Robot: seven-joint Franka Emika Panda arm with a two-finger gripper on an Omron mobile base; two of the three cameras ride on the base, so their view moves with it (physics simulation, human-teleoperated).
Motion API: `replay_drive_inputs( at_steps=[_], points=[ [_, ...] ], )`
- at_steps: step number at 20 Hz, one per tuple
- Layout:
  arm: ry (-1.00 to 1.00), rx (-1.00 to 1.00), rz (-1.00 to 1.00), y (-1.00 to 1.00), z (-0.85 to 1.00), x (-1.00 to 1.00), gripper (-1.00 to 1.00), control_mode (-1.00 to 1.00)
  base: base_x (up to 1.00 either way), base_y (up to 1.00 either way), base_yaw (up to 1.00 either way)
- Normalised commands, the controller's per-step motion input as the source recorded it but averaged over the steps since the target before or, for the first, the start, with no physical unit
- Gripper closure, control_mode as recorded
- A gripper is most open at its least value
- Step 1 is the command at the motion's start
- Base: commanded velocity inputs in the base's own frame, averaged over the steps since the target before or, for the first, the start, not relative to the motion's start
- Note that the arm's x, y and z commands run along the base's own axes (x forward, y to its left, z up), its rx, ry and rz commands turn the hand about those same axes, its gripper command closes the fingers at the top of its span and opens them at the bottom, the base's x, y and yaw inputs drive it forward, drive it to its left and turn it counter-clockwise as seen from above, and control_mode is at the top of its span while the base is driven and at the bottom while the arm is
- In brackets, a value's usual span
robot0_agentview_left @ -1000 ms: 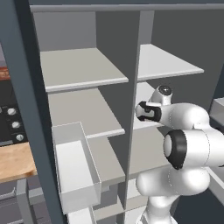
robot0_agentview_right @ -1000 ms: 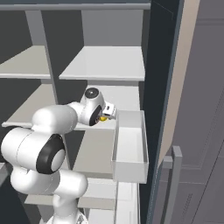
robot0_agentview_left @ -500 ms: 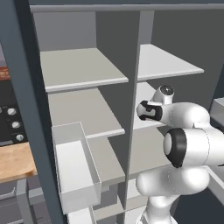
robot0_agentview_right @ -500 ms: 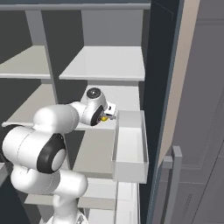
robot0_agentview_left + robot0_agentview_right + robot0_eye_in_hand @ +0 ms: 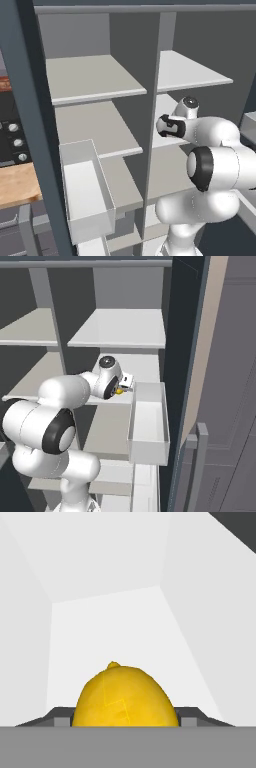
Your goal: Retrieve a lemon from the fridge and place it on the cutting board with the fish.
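The fridge [image 5: 90, 75] stands open, its light grey shelves [image 5: 120, 326] bare. On the middle shelf of the right compartment lies the lemon [image 5: 119, 391], small and bright yellow. My gripper [image 5: 125, 387] reaches in at shelf height and is around it. In the hand view the lemon [image 5: 125, 694] sits low and centred, and my gripper [image 5: 125, 721] has its two dark fingertips [image 5: 62, 717] pressed against the fruit's sides, shut on it. In the left base view my own arm hides the fingers. The cutting board and the fish are out of view.
A grey door bin [image 5: 147, 421] juts out just right of the hand, on the open right door [image 5: 200, 466]. The left door carries another bin [image 5: 85, 190]. Beyond it are a black oven with knobs [image 5: 12, 142] and a wooden counter [image 5: 17, 185].
The fingers have closed in onto the lemon. The arm and the base have barely moved.
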Motion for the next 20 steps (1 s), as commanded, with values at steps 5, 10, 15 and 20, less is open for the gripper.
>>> replay_drive_inputs(
  at_steps=[5, 10, 15, 20],
  points=[
    [0.00, 0.00, 0.00, 0.00, -0.04, 0.00, 1.00, -1.00, 0.00, 0.00, 0.00],
    [-0.05, 0.00, 0.00, 0.00, 0.02, -0.04, 1.00, -1.00, 0.00, 0.00, 0.00],
    [-0.10, 0.02, 0.00, 0.00, 0.61, -0.35, 1.00, -1.00, 0.00, 0.00, 0.00],
    [-0.07, 0.01, 0.00, 0.00, 0.38, -0.71, 1.00, -1.00, 0.00, 0.00, 0.00]
  ],
)
